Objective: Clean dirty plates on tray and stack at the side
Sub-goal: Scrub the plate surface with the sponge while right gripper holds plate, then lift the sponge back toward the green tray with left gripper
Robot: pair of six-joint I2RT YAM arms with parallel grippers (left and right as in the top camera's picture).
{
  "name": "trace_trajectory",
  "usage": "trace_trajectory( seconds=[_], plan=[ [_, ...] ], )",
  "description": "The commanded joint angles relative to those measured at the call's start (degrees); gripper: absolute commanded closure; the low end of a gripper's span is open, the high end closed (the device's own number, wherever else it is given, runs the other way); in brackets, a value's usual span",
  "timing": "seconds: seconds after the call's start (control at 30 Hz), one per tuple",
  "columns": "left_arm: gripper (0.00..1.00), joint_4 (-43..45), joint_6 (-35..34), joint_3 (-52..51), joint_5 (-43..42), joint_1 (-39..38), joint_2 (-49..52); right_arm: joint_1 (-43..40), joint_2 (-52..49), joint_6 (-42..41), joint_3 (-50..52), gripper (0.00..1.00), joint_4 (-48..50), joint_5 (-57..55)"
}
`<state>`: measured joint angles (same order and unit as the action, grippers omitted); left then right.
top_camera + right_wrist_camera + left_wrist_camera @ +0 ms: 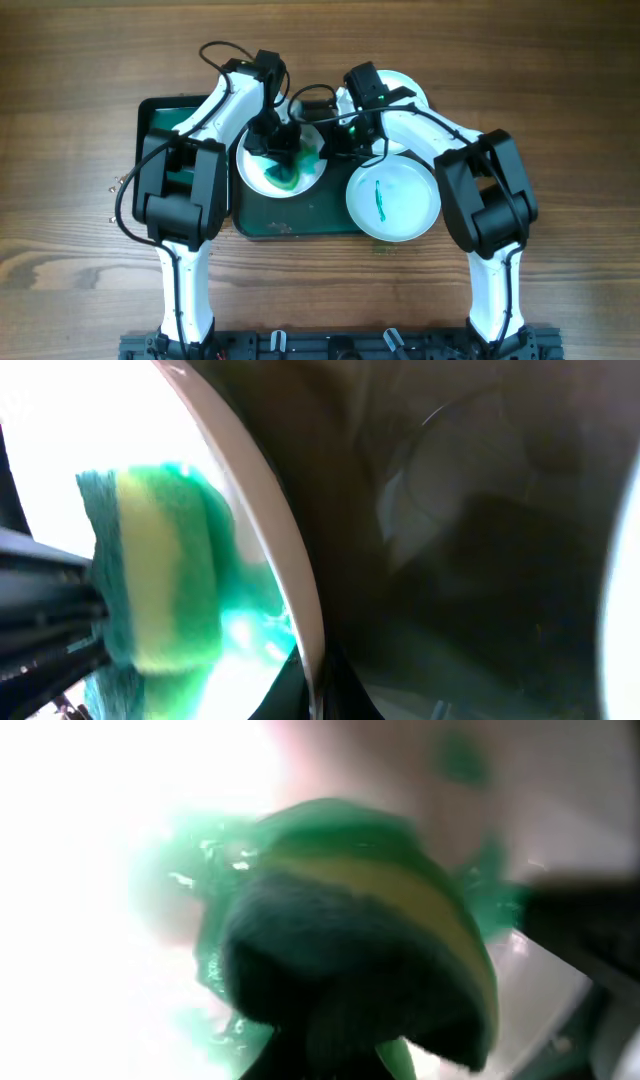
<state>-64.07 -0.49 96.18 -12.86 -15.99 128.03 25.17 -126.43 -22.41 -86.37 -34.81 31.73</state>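
Observation:
A white plate [275, 178] smeared with green lies on the left part of the large dark green tray [300, 218]. My left gripper [277, 138] is shut on a green and yellow sponge [360, 930] and presses it onto this plate [90, 920]. My right gripper [338, 135] is shut on the plate's right rim [292, 585], with the sponge [155, 580] just beyond it. A second plate [400, 205] with a green streak lies at the tray's right edge. A third plate [412, 88] is partly hidden behind my right arm.
A smaller dark green sponge tray [160, 112] stands at the back left, mostly under my left arm. Both arms crowd the back of the large tray. Bare wooden table [560, 120] lies around the trays.

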Motion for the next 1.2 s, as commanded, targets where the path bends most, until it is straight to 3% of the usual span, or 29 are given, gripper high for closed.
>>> trace_trajectory(
  seconds=[0.0, 0.07, 0.2, 0.37, 0.47, 0.63, 0.77, 0.97, 1.17],
  plan=[
    [0.96, 0.6, -17.2, -0.5, 27.2, 2.7, 1.1, 0.2, -1.6, 1.2, 0.6, 0.96, -0.7, 0.2],
    [0.96, 0.8, -21.6, -0.4, 31.8, 2.7, 1.1, 0.2, -1.6, 1.2, 0.6, 0.96, -0.6, 0.2],
    [0.96, 1.7, -24.0, 0.7, 31.1, 2.6, 1.1, 0.2, -1.6, 1.2, 0.6, 0.96, -0.5, -0.2],
    [0.96, 1.7, -22.8, 4.2, 20.2, 2.6, 0.4, 0.2, -1.6, 1.2, 0.6, 0.96, -0.6, -0.4],
    [0.96, 1.6, -18.6, 8.7, 8.4, 3.2, -0.5, 0.3, -1.6, -1.0, 0.6, 0.96, -0.6, -2.4],
    [0.96, -0.9, -17.9, 17.3, 0.5, 5.7, -2.5, 0.3, -1.6, -2.9, 0.6, 0.96, -1.4, -4.8],
    [0.96, -5.2, -17.9, 24.2, 0.3, 8.3, -4.0, 0.3, -1.6, -3.5, 0.6, 0.96, -1.7, -5.4],
    [0.96, -7.2, -17.9, 25.0, 0.5, 11.9, -6.0, 0.3, -0.6, -3.4, -0.1, 0.96, -2.3, -5.7],
    [0.96, -9.0, -17.9, 24.9, 1.6, 13.4, -6.0, 3.6, 7.6, -3.0, -0.3, 0.96, -5.5, -21.4]
  ],
)
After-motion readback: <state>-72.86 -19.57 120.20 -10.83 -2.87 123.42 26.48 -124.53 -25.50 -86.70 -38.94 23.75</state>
